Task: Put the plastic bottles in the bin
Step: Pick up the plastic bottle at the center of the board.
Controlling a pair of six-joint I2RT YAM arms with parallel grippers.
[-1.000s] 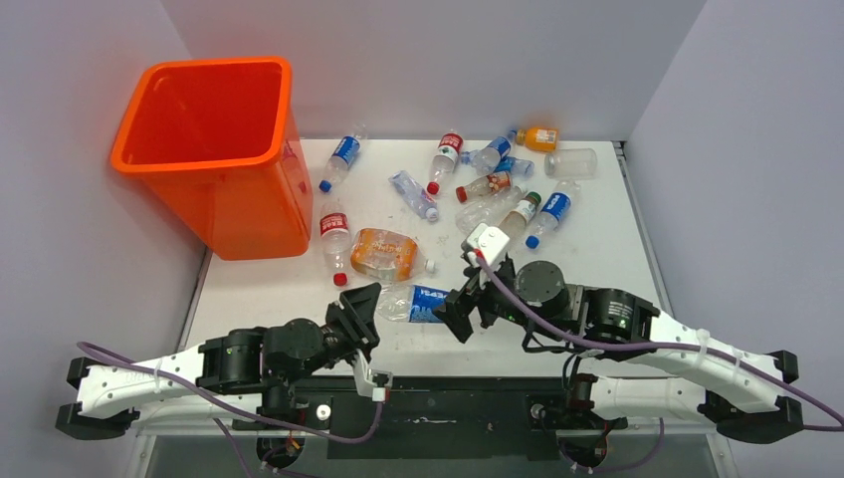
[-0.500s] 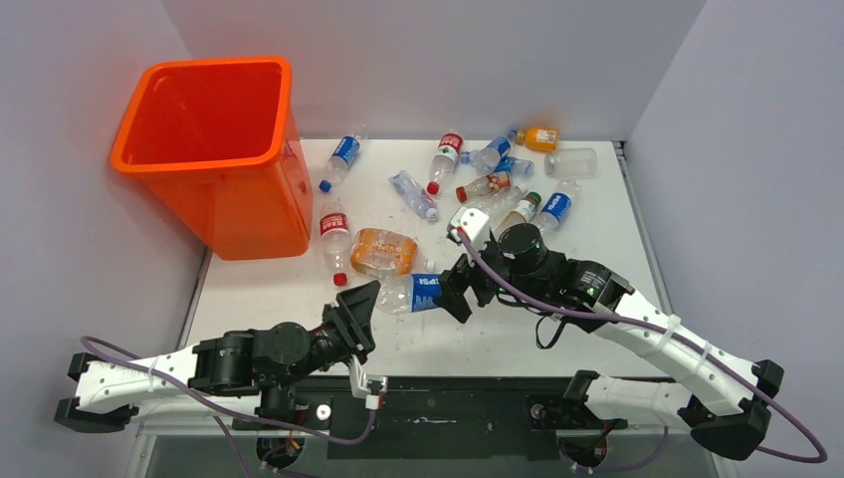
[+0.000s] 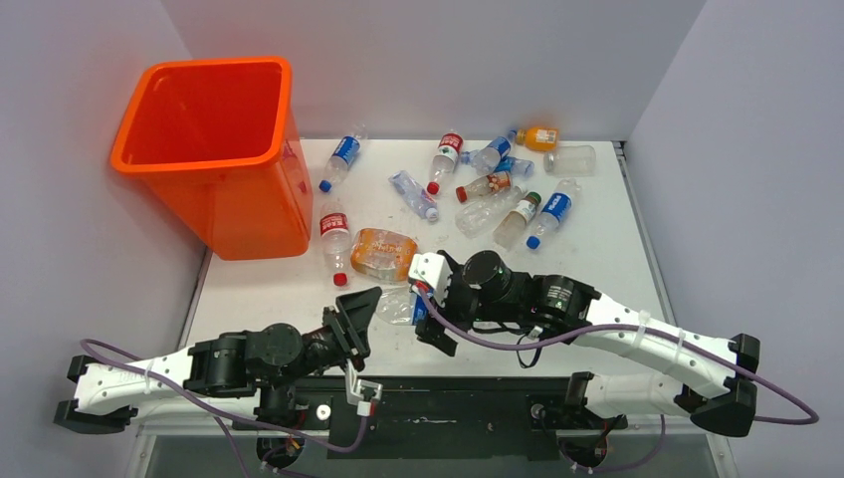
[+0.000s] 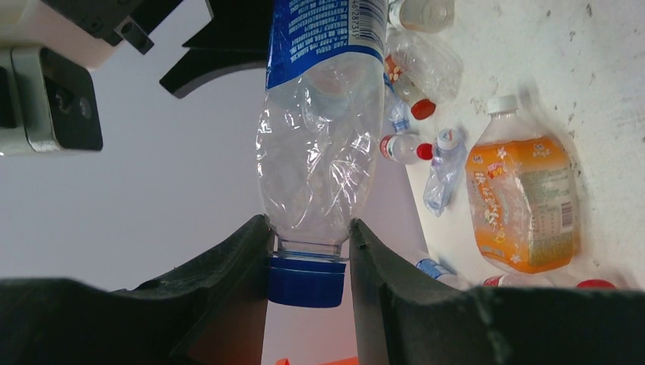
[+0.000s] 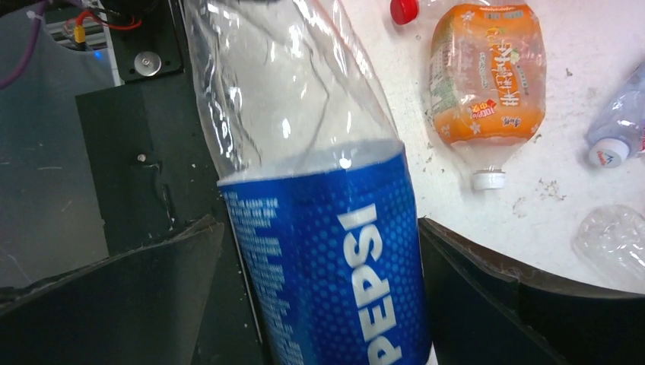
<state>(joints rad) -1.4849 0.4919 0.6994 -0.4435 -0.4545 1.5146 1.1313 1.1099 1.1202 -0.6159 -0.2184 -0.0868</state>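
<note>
A crushed clear Pepsi bottle [image 3: 396, 308] with a blue label and blue cap hangs between both arms near the table's front edge. My left gripper [image 4: 308, 258] is shut on its neck just above the cap [image 4: 306, 281]. My right gripper [image 5: 321, 224] straddles the blue label [image 5: 335, 266] with its jaws open and a gap on the left side. In the top view the left gripper [image 3: 362, 305] and right gripper [image 3: 428, 321] face each other. The orange bin [image 3: 249, 209] stands at the far left. Several more plastic bottles [image 3: 498, 184] lie at the back.
A flat orange-label bottle [image 3: 383, 252] lies just beyond the grippers, with a red-label bottle [image 3: 334, 239] beside it near the bin. A blue-label bottle [image 3: 341, 159] lies to the right of the bin. Grey walls close in the table on three sides.
The right arm swung left and nearer, sliding its open jaws along the Pepsi bottle toward the left gripper. The left gripper kept its grip on the neck and shifted slightly.
</note>
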